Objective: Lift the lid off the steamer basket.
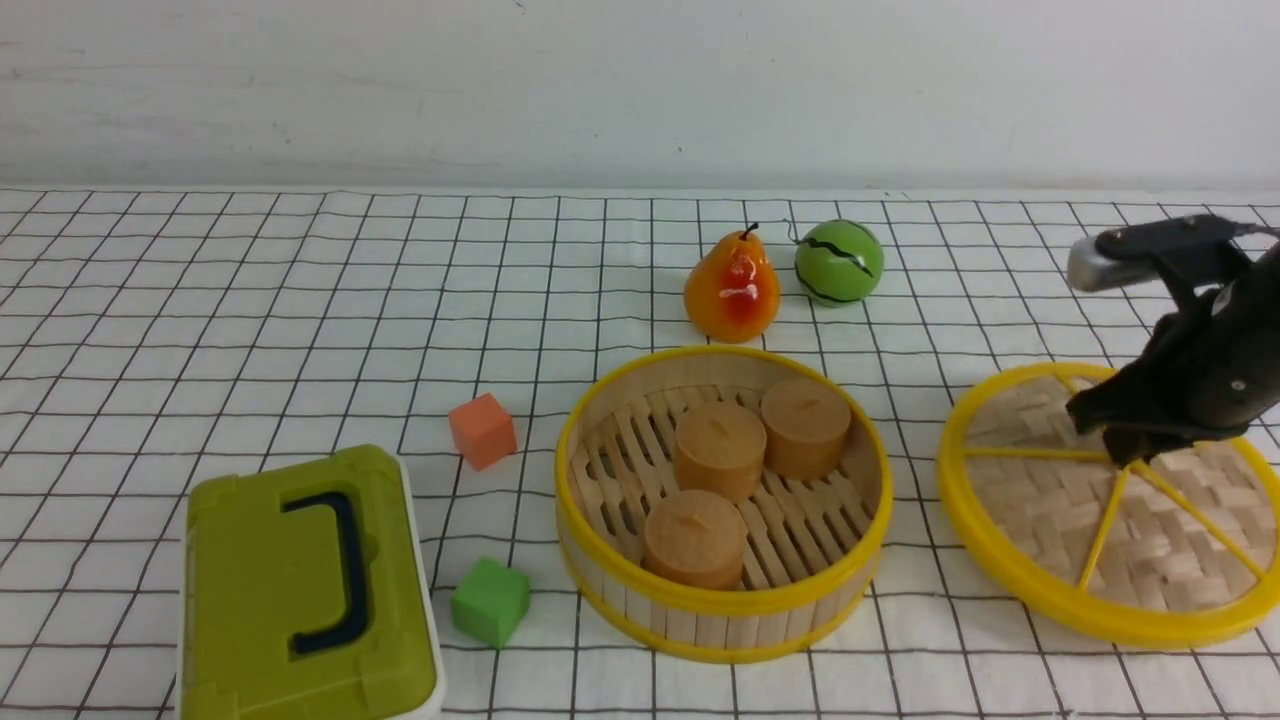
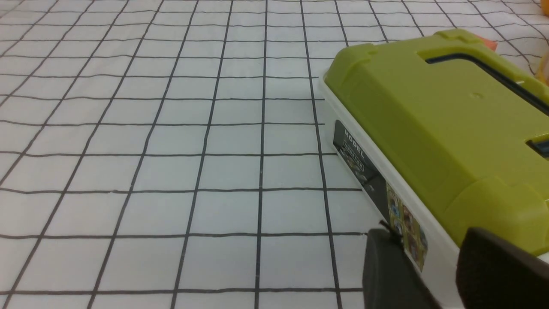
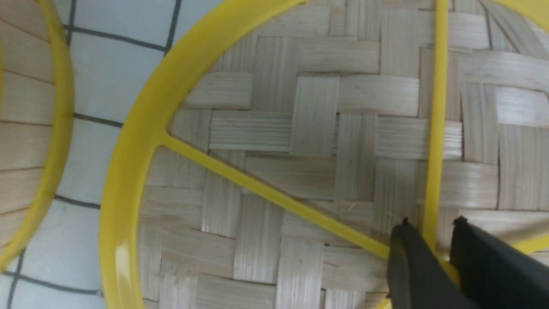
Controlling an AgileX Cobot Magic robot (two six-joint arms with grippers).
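The steamer basket stands uncovered at the middle front, with three round tan buns inside; its wall also shows in the right wrist view. The lid hangs just above the cloth to the basket's right, apart from it, and fills the right wrist view. My right gripper is down on the lid's centre, its jaws closed on the yellow spokes where they meet. My left gripper is out of the front view; its jaws stand apart and empty beside the olive-green box.
An olive-green box with a dark handle sits at the front left, close to the left gripper. An orange cube and a green cube lie left of the basket. A pear and a green ball stand behind it.
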